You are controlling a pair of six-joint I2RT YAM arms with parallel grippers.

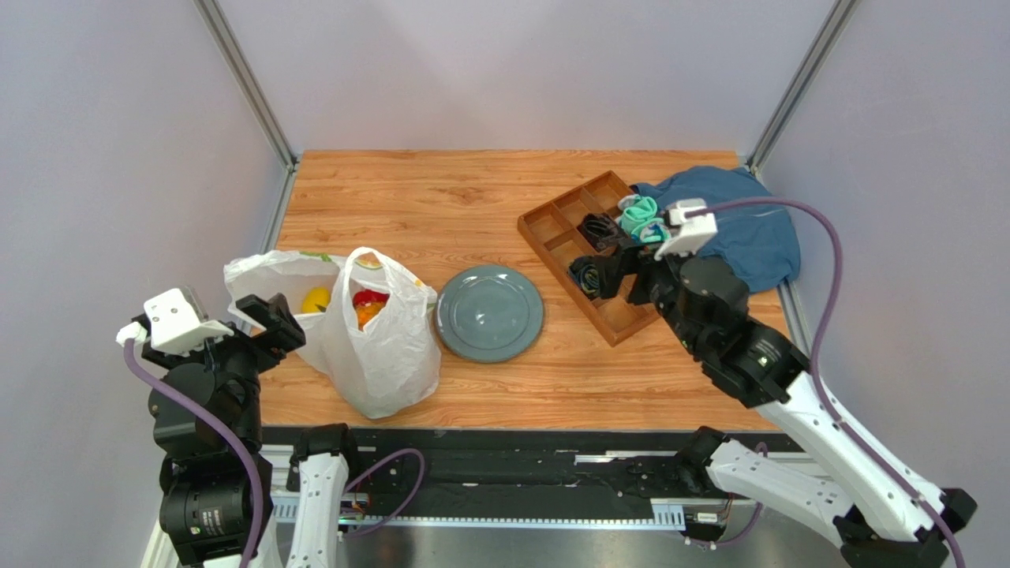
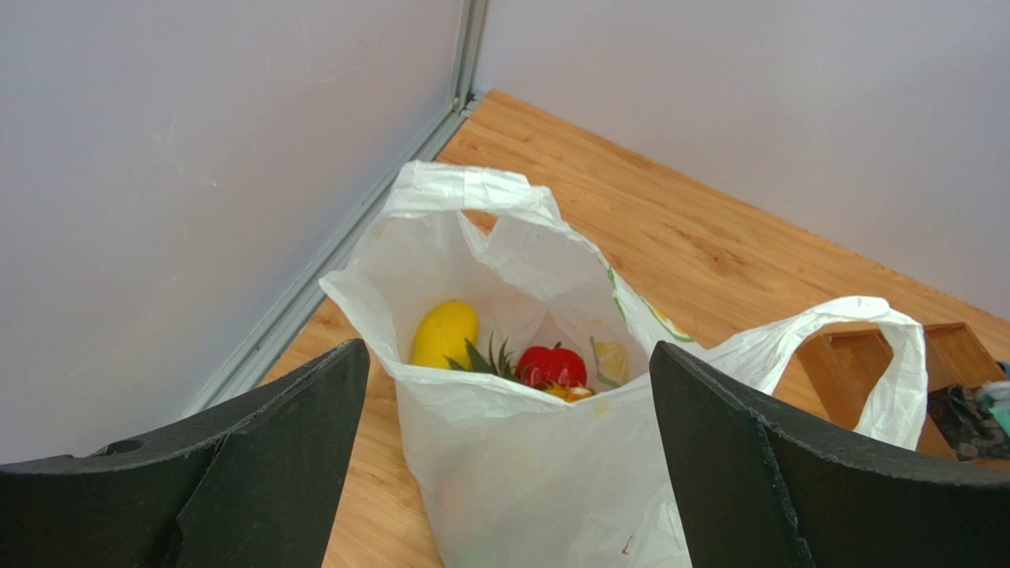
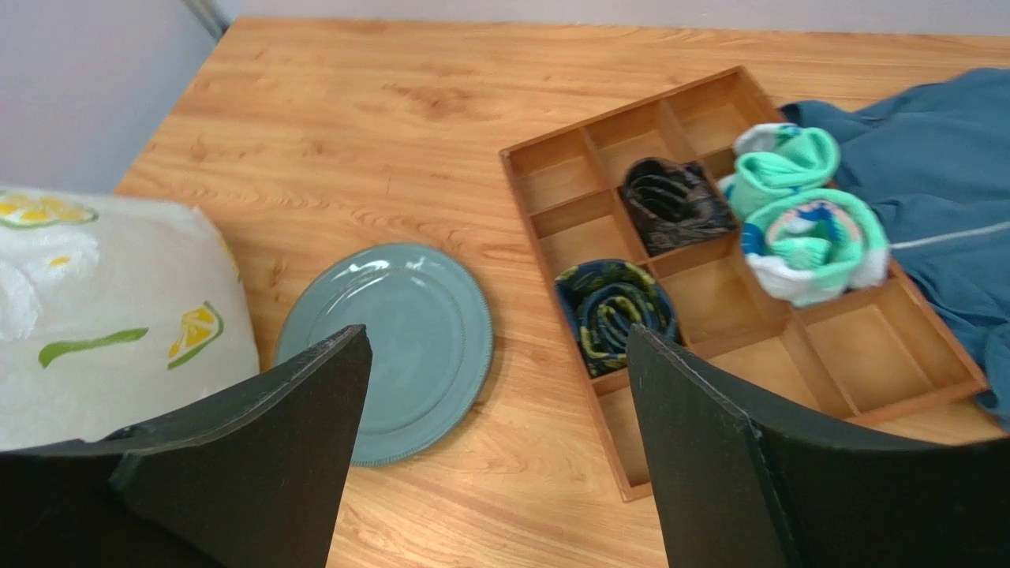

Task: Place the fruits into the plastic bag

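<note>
The white plastic bag [image 1: 368,331] with citrus prints stands at the table's near left, mouth open upward. Inside it lie fruits: a yellow mango [image 2: 445,334], a red fruit [image 2: 553,365], a green pineapple crown [image 2: 486,357] and something orange [image 1: 369,315]. My left gripper [image 1: 270,329] sits just left of the bag, open, with the bag's near wall [image 2: 522,473] seen between its fingers and nothing gripped. My right gripper [image 1: 617,275] hovers open and empty near the tray. The bag's side [image 3: 107,308] shows at the left of the right wrist view.
A grey-blue plate [image 1: 490,312] lies empty right of the bag. A wooden divided tray [image 1: 557,225] holds rolled socks: teal ones [image 3: 800,219] and dark ones [image 3: 614,310]. A blue cloth [image 1: 735,231] lies at the back right. Walls close in on the left and right.
</note>
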